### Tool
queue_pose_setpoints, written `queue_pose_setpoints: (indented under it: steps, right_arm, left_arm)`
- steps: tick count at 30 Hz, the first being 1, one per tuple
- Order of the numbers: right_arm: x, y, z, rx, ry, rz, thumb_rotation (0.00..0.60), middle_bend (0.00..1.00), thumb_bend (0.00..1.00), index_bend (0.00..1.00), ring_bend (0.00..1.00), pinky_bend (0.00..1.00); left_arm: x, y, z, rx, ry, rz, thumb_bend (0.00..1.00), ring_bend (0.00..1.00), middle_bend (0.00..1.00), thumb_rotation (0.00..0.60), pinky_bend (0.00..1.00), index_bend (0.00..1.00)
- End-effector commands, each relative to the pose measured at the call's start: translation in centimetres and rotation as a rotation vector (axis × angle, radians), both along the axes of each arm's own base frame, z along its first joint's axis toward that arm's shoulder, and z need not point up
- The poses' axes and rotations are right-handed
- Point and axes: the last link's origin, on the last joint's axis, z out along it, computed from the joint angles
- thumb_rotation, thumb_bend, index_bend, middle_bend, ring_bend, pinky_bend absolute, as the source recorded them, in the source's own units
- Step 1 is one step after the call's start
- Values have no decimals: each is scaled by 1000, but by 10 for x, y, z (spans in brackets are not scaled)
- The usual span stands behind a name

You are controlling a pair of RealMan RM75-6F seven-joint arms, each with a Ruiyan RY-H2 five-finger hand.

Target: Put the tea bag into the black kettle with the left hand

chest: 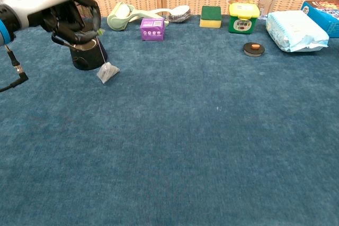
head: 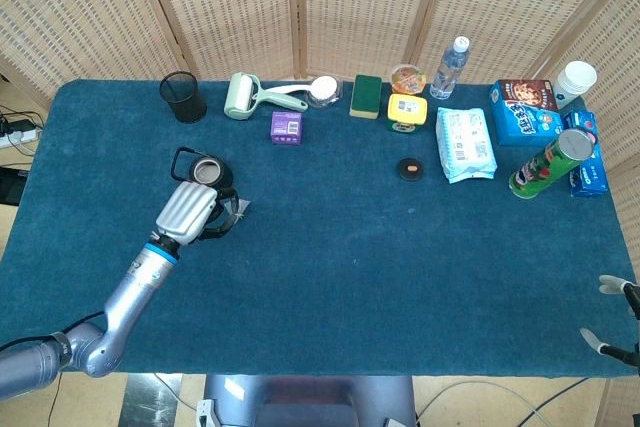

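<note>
Left hand [chest: 63, 11] raised over kettle [chest: 88, 56], fingers [chest: 94, 13] curled, pinching tag of tea bag [chest: 108, 72]; thin string runs down from tag. Bag: small grey-brown pouch, low by kettle's right side; touching tabletop [chest: 201, 146] or not, cannot tell. Head view: hand [head: 187, 212] covers kettle's [head: 203, 169] near side, open top visible; bag [head: 238, 207] only sliver at fingers. Right hand [head: 615, 315]: only fingertips at head view's right edge, apart, holding nothing; chest view lacks it.
</note>
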Motion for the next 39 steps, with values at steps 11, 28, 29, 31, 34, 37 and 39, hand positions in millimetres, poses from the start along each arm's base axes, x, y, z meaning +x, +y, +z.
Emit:
queue_pose_setpoints:
  steps: [11, 28, 29, 31, 34, 37, 39]
  right_arm:
    - [-6, 6, 0, -6, -19, 2, 600, 369, 99, 262, 304, 421]
    - [-3, 1, -2, -1, -20, 10, 600, 368, 99, 262, 304, 421]
    - [-3, 1, -2, -1, -20, 7, 600, 368, 99, 262, 304, 421]
    - [-3, 1, -3, -2, -21, 5, 600, 368, 99, 262, 304, 420]
    - [-3, 2, -4, -1, -20, 4, 600, 368, 99, 262, 304, 420]
    - [-2, 1, -4, 2, -20, 5, 600, 369, 99, 262, 304, 420]
    - [-1, 0, -5, 4, -21, 5, 600, 369, 99, 262, 304, 421]
  left_arm:
    - [26, 4, 42, 118, -126, -24, 513, 980, 1000, 600, 899, 664]
    - [13, 23, 85, 235, -140, 53, 512, 980, 1000, 600, 899, 664]
    - [12, 25, 86, 238, -138, 58, 512, 980, 1000, 600, 899, 664]
    - [10, 27, 87, 242, -135, 65, 512, 980, 1000, 600, 899, 664]
    - [7, 29, 88, 242, -131, 76, 512, 980, 1000, 600, 899, 664]
    - [3, 31, 88, 242, -120, 87, 512, 980, 1000, 600, 899, 664]
    - [1, 32, 88, 245, -118, 92, 512, 980, 1000, 600, 899, 664]
